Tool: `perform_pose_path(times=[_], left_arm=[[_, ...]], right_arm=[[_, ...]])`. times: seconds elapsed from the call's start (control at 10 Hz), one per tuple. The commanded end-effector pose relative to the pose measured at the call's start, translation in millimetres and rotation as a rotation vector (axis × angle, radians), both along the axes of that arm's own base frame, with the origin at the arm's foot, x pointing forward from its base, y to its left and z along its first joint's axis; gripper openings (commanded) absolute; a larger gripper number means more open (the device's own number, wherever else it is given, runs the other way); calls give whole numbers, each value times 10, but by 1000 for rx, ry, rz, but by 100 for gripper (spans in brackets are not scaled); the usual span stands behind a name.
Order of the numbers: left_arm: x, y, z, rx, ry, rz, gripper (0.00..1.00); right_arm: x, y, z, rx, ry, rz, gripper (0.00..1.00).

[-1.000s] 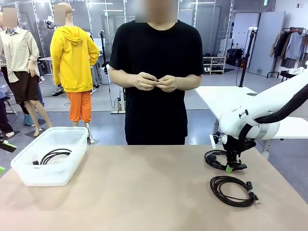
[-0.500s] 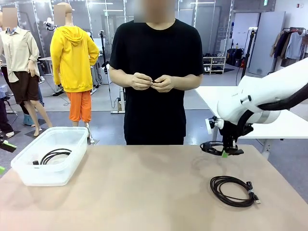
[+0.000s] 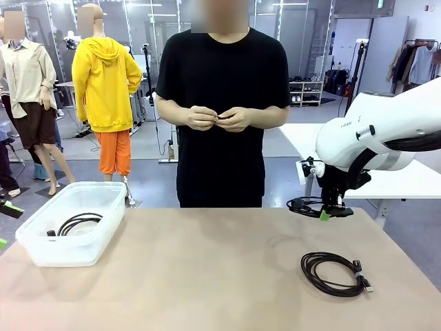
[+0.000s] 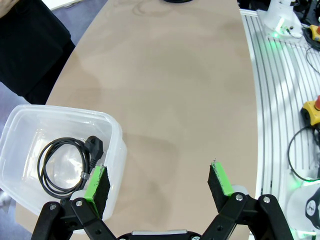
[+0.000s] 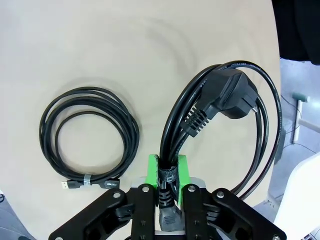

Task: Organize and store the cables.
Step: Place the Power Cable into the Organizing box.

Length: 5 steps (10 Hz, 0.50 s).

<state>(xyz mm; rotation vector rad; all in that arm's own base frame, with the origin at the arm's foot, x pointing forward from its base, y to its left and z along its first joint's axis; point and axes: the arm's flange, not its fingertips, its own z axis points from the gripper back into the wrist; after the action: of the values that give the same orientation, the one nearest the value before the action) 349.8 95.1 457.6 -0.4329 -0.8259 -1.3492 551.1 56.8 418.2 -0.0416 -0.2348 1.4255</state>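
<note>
- right gripper (image 3: pixel 331 212) clamped on coiled cable (image 3: pixel 302 205), held above table (image 3: pixel 207 276)
- clear bin (image 3: pixel 62 256) far to its left; left gripper (image 4: pixel 159 181), spread wide, hovers nearer it
- second coil (image 3: pixel 334 273) lies flat, just below the held one

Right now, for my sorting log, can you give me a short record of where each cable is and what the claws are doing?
right claw: shut on held cable, above the table
left claw: open, empty, near plastic bin
stored cable: coiled in the bin
loose cable: coiled on the table
person: hands together at chest
</note>
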Motion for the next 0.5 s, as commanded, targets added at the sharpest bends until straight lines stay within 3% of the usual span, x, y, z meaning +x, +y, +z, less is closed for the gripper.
perform_pose_path(times=[0.0,0.4], left_arm=[[13,0,10,-2,0,1,100],[13,0,10,-2,0,1,100]], right_arm=[[89,5,24,-8,2,7,0],[89,5,24,-8,2,7,0]])
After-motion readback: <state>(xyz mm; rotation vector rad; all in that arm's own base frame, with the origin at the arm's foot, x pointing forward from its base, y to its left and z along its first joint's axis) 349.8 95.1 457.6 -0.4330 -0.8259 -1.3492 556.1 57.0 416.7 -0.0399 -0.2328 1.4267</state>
